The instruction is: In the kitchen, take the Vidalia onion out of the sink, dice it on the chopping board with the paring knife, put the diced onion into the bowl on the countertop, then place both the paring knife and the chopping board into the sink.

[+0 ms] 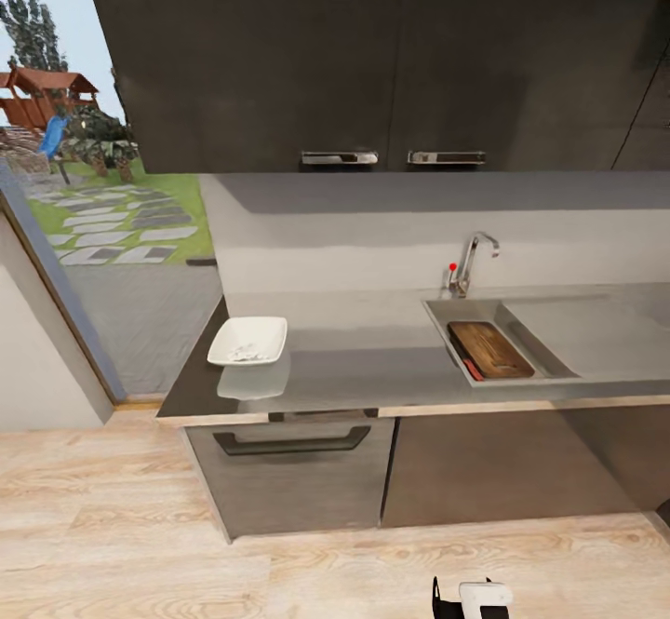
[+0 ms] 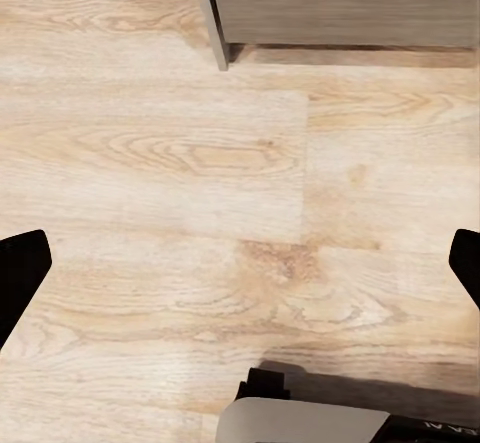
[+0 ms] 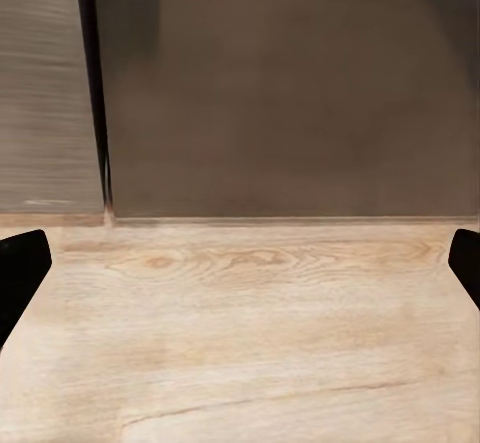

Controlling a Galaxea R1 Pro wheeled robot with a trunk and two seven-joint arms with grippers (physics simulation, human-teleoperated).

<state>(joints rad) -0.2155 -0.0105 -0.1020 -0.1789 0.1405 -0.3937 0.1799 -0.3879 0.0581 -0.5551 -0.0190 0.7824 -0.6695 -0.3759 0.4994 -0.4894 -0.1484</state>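
The brown chopping board [image 1: 490, 349] lies inside the grey sink [image 1: 437, 315], and the red handle of the paring knife [image 1: 473, 370] shows along its near edge. On the dark countertop [image 1: 372, 363], toward its left end, stands the white square bowl [image 1: 247, 340] holding tiny pale bits of diced onion [image 1: 244, 352]. My left gripper [image 2: 240, 273] is open over bare wooden floor, its dark fingertips [image 2: 20, 268] at the frame's sides. My right gripper [image 3: 240, 268] is open too, facing the cabinet fronts low down.
A chrome tap with a red knob [image 1: 470, 265] rises behind the sink. Dark wall cabinets [image 1: 372, 51] hang above. Grey base cabinets [image 1: 298, 470] with a drawer handle stand under the worktop. A glass door [image 1: 93, 228] opens onto a garden at left. Pale wooden floor [image 1: 279, 563] lies between me and the cabinets.
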